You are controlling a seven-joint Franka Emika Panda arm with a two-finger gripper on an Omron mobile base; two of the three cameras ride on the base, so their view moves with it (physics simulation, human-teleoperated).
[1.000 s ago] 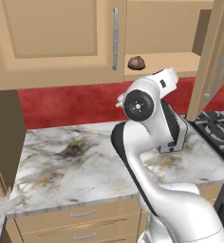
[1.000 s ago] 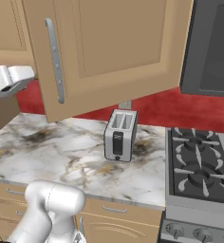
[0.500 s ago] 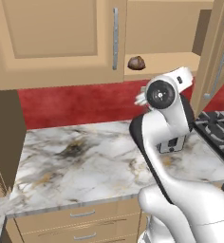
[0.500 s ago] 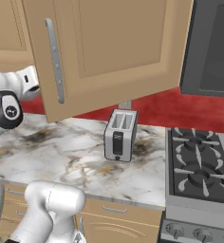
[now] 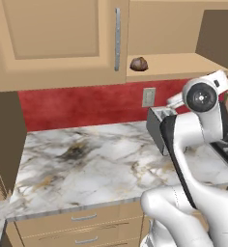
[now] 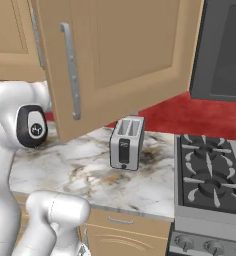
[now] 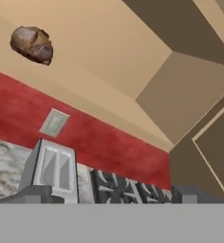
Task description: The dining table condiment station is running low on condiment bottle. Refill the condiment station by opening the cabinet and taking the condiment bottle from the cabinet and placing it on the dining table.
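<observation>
Your cabinet (image 5: 174, 53) stands open, its tan shelf bare but for a lumpy brown thing (image 5: 139, 64) sitting at the shelf's front edge; the bottle you can't spot on the stretch of shelf on show. In the hand view that lump (image 7: 32, 44) sits at 10 o'clock, with open shelf running toward 3 o'clock to the shadowed back corner. The gripper (image 7: 109, 195) has its fingers (image 7: 35, 193) spread wide, nothing between them. Below them, the steel toaster (image 7: 54, 173) at 7 o'clock and the black stove grates (image 7: 128, 190) at 6. In the right base view the swung-out door (image 6: 115, 60) hangs over the counter (image 6: 90, 175), its silver bar handle (image 6: 71, 77) at 10 o'clock. Marble top, gold-veined, lies mostly bare to the toaster's left. Red backsplash (image 5: 82, 103) behind, with a wall outlet (image 5: 148, 97).
</observation>
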